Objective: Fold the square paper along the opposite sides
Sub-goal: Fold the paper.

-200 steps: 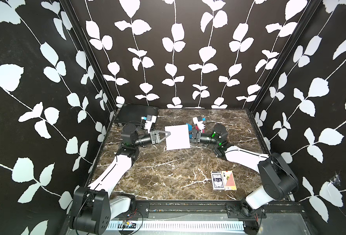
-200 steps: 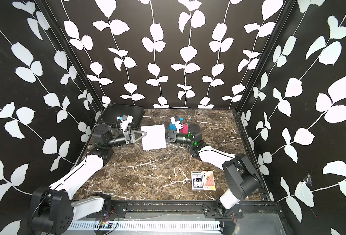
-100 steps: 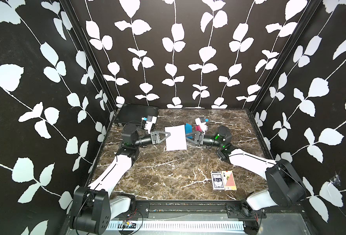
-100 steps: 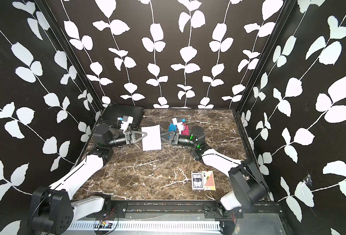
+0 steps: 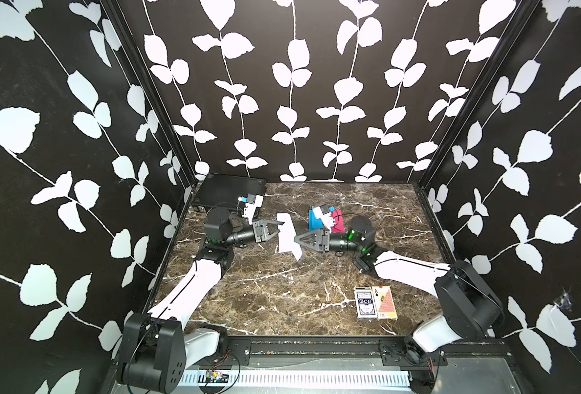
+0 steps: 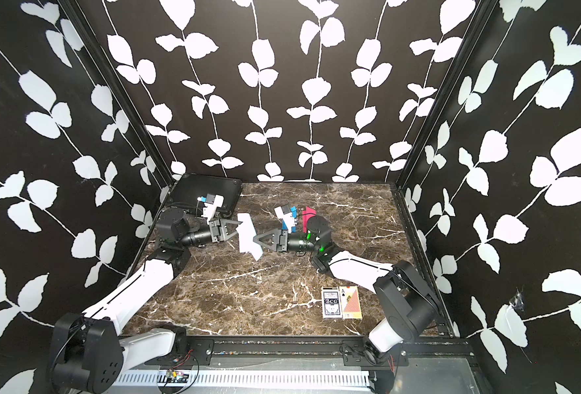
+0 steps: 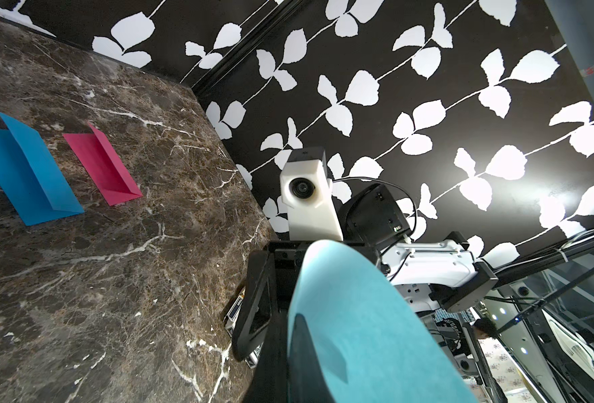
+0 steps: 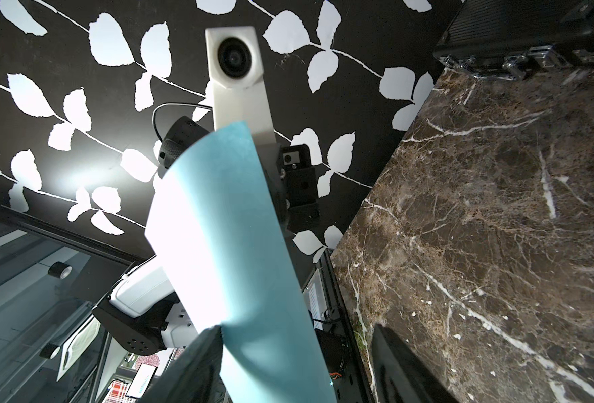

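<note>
The square paper looks white in both top views and pale teal in the wrist views. It is curled over into a narrow strip and sits between the two grippers at mid-table. My left gripper is shut on the paper's left edge. My right gripper stands open around the paper's right side. The sheet brushes one of its fingers, and the other finger is well clear of it.
A folded blue paper and a folded pink paper lie behind the right gripper. Two card boxes sit front right. A black case fills the back left corner.
The right gripper has moved left toward the left gripper, and the flat sheet has bent into a narrow curl. Its jaws have opened and released the paper's edge. The left gripper stays shut.
</note>
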You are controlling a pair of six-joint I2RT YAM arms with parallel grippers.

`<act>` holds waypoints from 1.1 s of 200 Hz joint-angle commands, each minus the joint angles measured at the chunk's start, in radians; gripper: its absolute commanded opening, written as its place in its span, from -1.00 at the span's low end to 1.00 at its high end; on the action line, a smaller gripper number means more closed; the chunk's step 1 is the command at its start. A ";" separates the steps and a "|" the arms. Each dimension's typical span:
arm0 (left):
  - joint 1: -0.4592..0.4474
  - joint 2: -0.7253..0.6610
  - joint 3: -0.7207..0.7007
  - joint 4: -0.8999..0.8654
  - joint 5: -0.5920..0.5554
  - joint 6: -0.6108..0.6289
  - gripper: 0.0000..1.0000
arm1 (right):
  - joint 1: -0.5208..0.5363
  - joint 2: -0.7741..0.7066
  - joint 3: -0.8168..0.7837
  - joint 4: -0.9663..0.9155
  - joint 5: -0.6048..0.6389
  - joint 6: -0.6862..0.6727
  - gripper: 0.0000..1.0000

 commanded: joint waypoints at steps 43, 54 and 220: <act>-0.004 -0.004 0.035 -0.020 0.019 0.028 -1.00 | 0.031 0.003 0.071 -0.022 0.001 -0.088 0.41; -0.005 -0.004 0.035 -0.020 0.018 0.029 -1.00 | 0.031 0.003 0.074 -0.029 0.003 -0.098 0.39; -0.004 -0.018 0.035 -0.030 0.024 0.035 -1.00 | 0.020 0.038 0.134 -0.015 0.014 -0.093 0.04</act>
